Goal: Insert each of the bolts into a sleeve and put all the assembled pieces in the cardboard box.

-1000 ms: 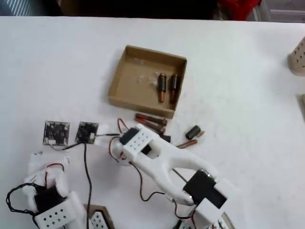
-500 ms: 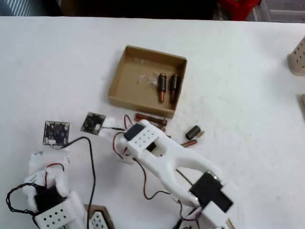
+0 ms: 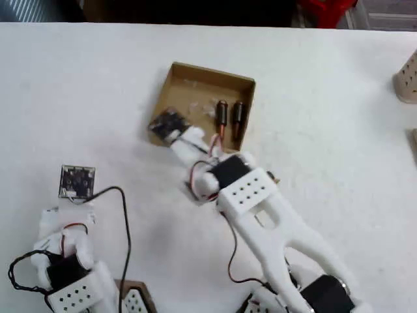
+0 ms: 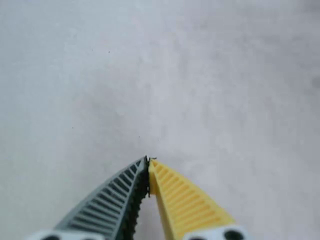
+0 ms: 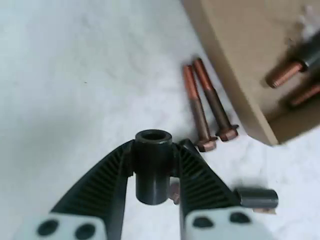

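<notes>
Well, the black sleeve [image 5: 151, 172] stands upright, clamped between the two dark ribbed fingers of the right tool [image 5: 155, 146], with its open bore facing up. Just past it, a copper-coloured bolt [image 5: 196, 107] and a second bolt [image 5: 213, 97] lie side by side on the white worktop [image 5: 75, 65]. Their heads point toward the tool, and both lie close to the outer wall of the cardboard box [image 3: 189, 98]. A second sleeve [image 5: 257, 197] lies on its side just beside one of the tool's fingers.

From overhead, the box sits in the upper middle of the frame. Inside it, toward its right side, an assembled piece [image 3: 221, 117] and a second assembled piece [image 3: 238, 114] lie next to each other. The right arm [image 3: 273, 215] stretches from the lower right of the frame up to the box's near edge.

Down in the lower left corner sits the left arm [image 3: 65, 274]. The left tool [image 4: 149, 167] has its grey and yellow fingers pressed together at the tips, holding nothing, over bare worktop.
</notes>
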Action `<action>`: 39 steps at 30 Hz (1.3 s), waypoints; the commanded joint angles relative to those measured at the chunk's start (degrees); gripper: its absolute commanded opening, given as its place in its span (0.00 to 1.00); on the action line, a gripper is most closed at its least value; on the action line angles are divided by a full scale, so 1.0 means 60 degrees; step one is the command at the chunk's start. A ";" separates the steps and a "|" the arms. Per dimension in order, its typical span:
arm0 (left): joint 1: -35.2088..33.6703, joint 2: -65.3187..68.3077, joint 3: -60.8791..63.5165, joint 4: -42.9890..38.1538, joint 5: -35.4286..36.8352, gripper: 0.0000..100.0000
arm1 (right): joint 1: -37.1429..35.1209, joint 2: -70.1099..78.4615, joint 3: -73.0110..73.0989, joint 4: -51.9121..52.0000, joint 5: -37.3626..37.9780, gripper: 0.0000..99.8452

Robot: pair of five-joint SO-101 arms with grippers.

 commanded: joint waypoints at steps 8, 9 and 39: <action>-0.0051 -0.0051 0.0000 -0.0103 -0.0015 0.03 | 0.4813 -0.0667 -0.0176 0.1194 -0.2183 0.02; -0.0037 -0.0051 0.0000 -0.0132 -0.0015 0.03 | 0.5326 -0.0667 -0.0132 0.1223 -0.2286 0.02; 0.2278 0.7919 -0.7267 0.0659 0.0864 0.03 | 1.2520 -0.0755 0.3766 -0.1912 -0.2242 0.02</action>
